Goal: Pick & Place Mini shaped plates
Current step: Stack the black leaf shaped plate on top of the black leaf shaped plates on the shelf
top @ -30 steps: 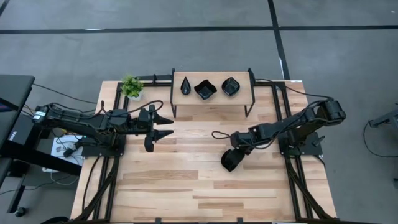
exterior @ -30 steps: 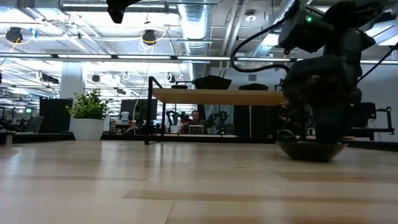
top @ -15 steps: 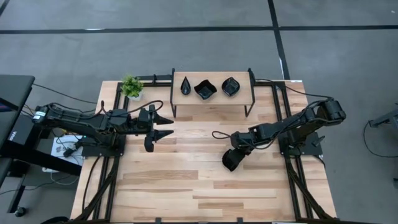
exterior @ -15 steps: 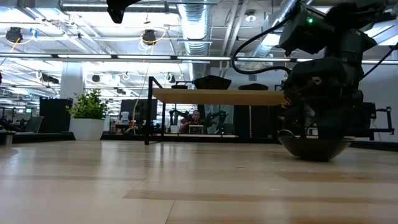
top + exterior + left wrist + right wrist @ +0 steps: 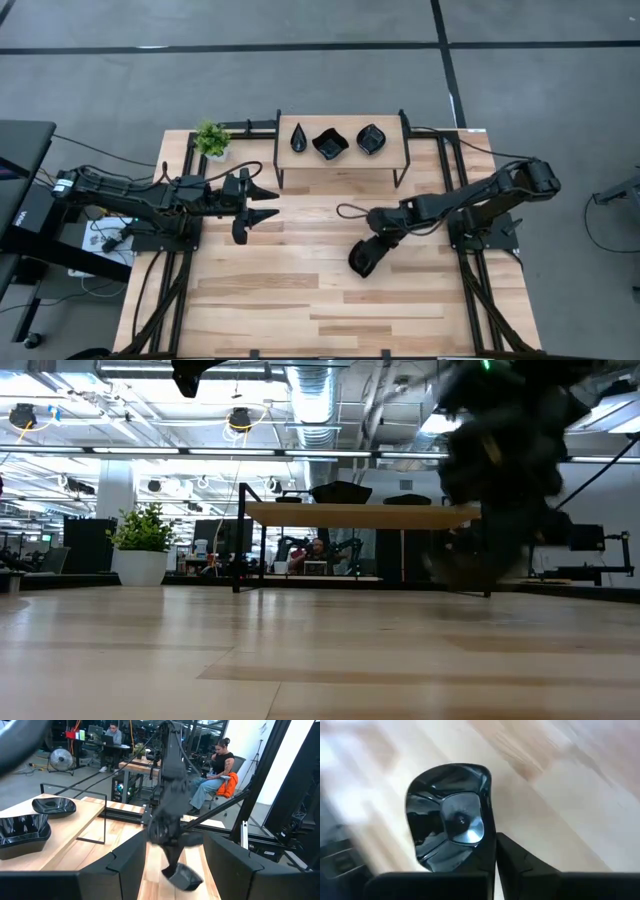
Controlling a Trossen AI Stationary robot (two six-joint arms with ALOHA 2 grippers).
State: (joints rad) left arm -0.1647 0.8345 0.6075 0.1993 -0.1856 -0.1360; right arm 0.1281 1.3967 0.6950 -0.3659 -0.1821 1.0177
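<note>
Glossy black wavy-edged plate [image 5: 451, 815]

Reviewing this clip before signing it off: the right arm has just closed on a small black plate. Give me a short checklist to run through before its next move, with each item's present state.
1. Right gripper shut on the black plate, fingers pinching its rim: ok.
2. Plate clear of the tabletop: cannot tell; the low view is smeared there.
3. Plate level in the grip: no, it hangs tilted.
4. Free room on the raised shelf, which holds three plates: ok, bare wood shows at its right end.
5. Left gripper open and parked at the table's left side, out of the way: ok.
6. Potted plant away from the right arm: ok.
</note>
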